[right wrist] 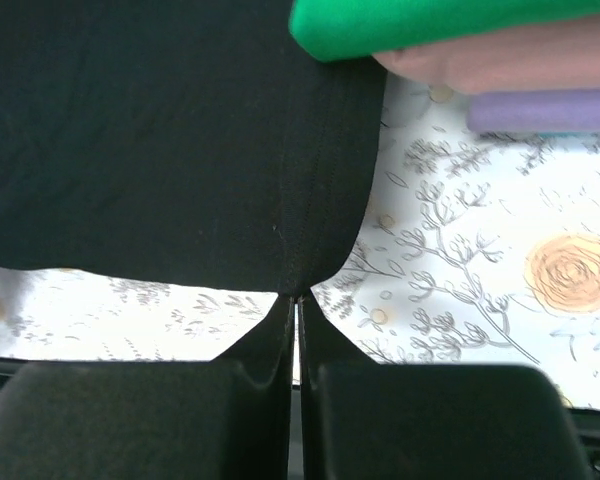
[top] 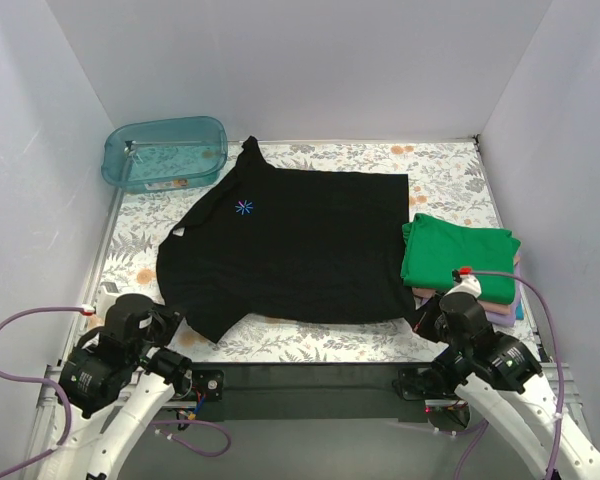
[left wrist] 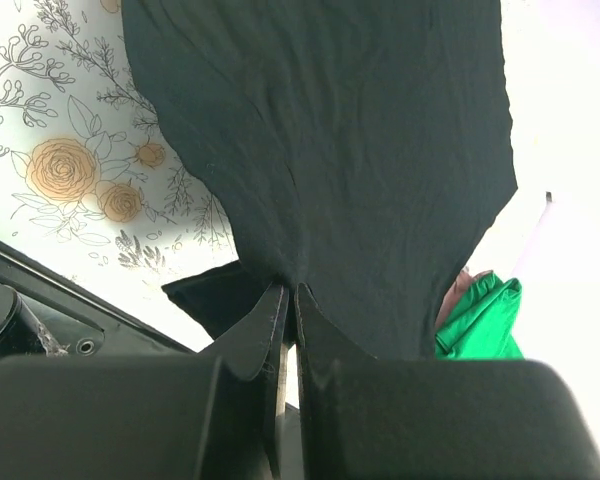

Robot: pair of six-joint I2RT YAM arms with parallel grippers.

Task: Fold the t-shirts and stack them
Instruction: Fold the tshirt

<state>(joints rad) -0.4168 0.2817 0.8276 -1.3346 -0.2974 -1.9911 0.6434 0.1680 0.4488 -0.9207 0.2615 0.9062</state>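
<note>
Clamping near edge of black tee (top: 290, 250), L gripper (left wrist: 290, 292) one corner & R gripper (right wrist: 296, 300) other, cloth lying beyond both, long axis crosswise.

The black t-shirt (top: 300, 250) is soft matt cloth, finely knit, with a stitched hem. The green t-shirt (top: 455, 250), tan-pink t-shirt (right wrist: 520, 65) and lavender t-shirt (right wrist: 545, 108) are the same matt cloth. The table cover (top: 440, 165) is smooth with a printed floral pattern. The tub (top: 115, 162) is glossy, see-through teal plastic. My left gripper (left wrist: 288, 290) and right gripper (right wrist: 296, 300) are smooth, matt black plastic.
</note>
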